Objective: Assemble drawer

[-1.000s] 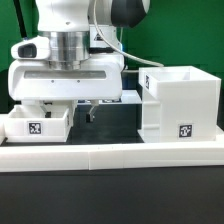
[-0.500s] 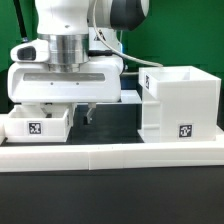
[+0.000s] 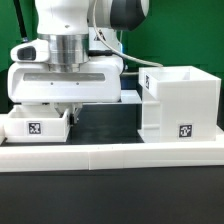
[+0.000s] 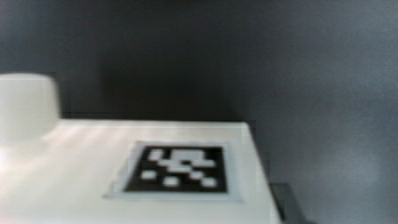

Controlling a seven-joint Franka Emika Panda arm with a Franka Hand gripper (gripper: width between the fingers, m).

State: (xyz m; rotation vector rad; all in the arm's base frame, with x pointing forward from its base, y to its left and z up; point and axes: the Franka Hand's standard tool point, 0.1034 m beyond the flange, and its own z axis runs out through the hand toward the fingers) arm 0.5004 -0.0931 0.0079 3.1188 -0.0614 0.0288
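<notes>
The drawer's large cube-like housing (image 3: 180, 100) stands at the exterior view's right, with a tag on its front. A small tray (image 3: 36, 124) with a tag sits at the left, behind the front wall. My gripper (image 3: 78, 108) hangs low over that tray's right wall, its fingertips mostly hidden behind the tray's edge. The wrist view shows a white tray face with a tag (image 4: 178, 168) and a round knob (image 4: 25, 104) close below the camera. One dark finger (image 4: 294, 206) shows just beyond that face's edge. The jaws are nearly shut and hold nothing.
A long low white border wall (image 3: 110, 155) runs along the front. A second white part (image 3: 130, 97) lies behind, between the arm and the housing. The black table surface (image 3: 110, 122) shows between tray and housing.
My gripper has closed most of the way, and its fingers now show less. The tray and the housing have not moved.
</notes>
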